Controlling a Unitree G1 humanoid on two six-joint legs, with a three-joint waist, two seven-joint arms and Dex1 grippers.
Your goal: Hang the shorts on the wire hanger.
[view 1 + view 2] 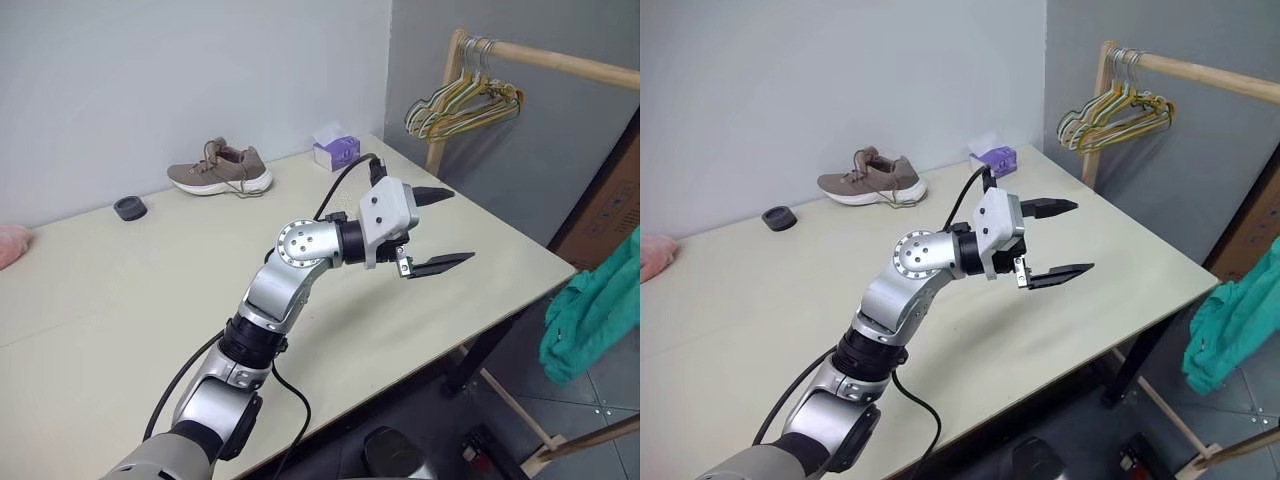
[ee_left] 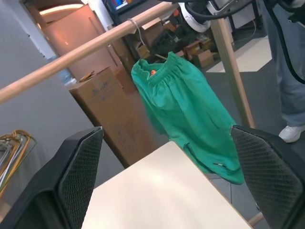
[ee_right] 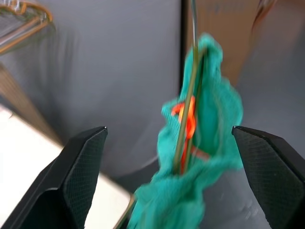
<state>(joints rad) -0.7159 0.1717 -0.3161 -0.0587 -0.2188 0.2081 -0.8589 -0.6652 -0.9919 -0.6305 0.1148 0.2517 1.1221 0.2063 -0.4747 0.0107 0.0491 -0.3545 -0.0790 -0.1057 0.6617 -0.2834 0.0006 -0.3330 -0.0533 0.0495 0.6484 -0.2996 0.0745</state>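
Grey walls back a pale cream desk (image 1: pixel 120 300), with a wooden clothes rail (image 1: pixel 560 60) standing off its far right corner.

Left pincer (image 1: pixel 437 228): held out above the desk's right half, both black fingers spread wide, nothing between them. Its tips point toward the right edge of the desk.

Right pincer (image 3: pixel 171 181): in its own wrist view both fingers stand wide apart, gripping nothing. The shorts (image 3: pixel 205 143) hang straight ahead of it, between the lines of the two fingers but clear of both.

The shorts are teal-green and draped over the wire hanger (image 3: pixel 187 109), whose thin wire runs up through the bunched fabric beside an orange tag (image 3: pixel 188 117). In the left wrist view the hanger's hook sits over the wooden rail and the shorts hang below it, gathered waistband uppermost, beyond the desk's corner. From the head views, the shorts show at the right edge, to the right of the left pincer and lower than it, past the desk.

Other items: a bunch of yellow, green and white hangers (image 1: pixel 462 105) on the rail, beyond the left pincer. A brown sneaker (image 1: pixel 220 170), a purple tissue box (image 1: pixel 336 150) and a small dark round object (image 1: pixel 130 208) lie along the desk's far side. A cardboard box (image 2: pixel 109 109) stands behind the shorts. A person's legs (image 2: pixel 286 71) show past the rail's upright.
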